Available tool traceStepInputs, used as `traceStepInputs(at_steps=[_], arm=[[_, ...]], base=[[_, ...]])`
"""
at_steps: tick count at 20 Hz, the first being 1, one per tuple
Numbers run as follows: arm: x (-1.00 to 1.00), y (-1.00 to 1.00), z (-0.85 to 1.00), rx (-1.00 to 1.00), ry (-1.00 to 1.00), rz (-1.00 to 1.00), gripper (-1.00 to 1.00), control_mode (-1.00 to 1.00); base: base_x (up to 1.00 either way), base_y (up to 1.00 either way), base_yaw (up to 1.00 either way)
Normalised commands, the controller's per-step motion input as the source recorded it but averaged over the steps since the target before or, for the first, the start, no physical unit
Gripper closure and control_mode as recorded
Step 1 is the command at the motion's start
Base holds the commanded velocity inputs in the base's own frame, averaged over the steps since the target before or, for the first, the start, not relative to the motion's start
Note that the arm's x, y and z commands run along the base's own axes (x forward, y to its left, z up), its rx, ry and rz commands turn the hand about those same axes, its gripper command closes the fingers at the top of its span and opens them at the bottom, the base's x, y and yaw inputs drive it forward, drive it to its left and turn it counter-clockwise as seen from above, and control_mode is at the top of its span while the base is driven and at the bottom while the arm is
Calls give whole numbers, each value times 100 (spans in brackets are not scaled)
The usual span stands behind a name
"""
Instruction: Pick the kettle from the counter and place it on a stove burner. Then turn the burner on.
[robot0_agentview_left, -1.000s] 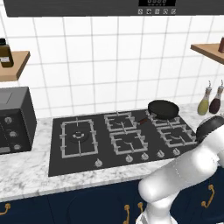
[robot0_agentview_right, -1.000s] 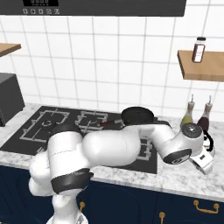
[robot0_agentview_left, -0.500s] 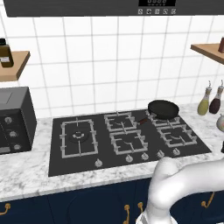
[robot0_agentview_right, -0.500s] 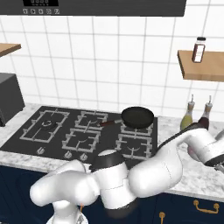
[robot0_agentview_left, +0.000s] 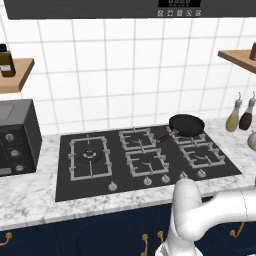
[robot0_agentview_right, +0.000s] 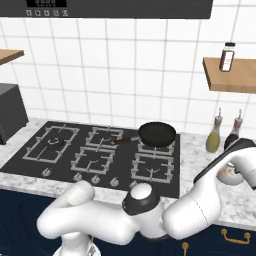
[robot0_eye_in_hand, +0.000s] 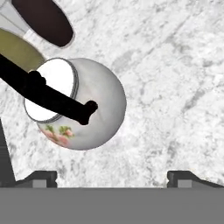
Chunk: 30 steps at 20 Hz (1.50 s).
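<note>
1. Marble counter ran the width of the wall above navy cabinets, with the black cooktop sunk into its middle; a dark toaster oven stood at the left end.
2. The white arm reached out low to the right, past the cooktop's edge, over the bare stretch of worktop there.
3. The stove burner, the wide grate at the cooktop's left, stood empty, well apart from where the arm worked.
4. A black frying pan sat on a rear right grate, between that burner and the arm's end.
5. The kettle stood on the counter at the far right, just beside two oil bottles: an olive one and a dark one.
6. In the hand view the gripper looked down on it with its jaws spread wide and nothing between them; the two dark tips stood well apart at the bottom.
7. The kettle lay ahead of the fingers and toward the left tip, not centred between them. Its black arched handle ran across the lid roughly side to side with a slight slant, so I would judge the hand needs to shift left and forward before closing.
</note>
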Motion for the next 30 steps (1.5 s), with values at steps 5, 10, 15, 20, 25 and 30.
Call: traceStepInputs(at_steps=[5, 10, 15, 20, 25, 30], arm=[[58, 2, -2, 0, -12, 7, -100, -100], [62, 0, -26, -2, -1, 12, -100, -100], [42, 0, -18, -3, 0, 6, 100, -100], [4, 0, 0, 0, -1, 0, 100, -100], [-13, 54, 30, 0, -23, 9, 100, -100], [-17, 100, 53, 0, -31, 27, 100, -100]], base=[[0, 0, 0], [0, 0, 0], [0, 0, 0], [0, 0, 0], [0, 0, 0], [0, 0, 0]])
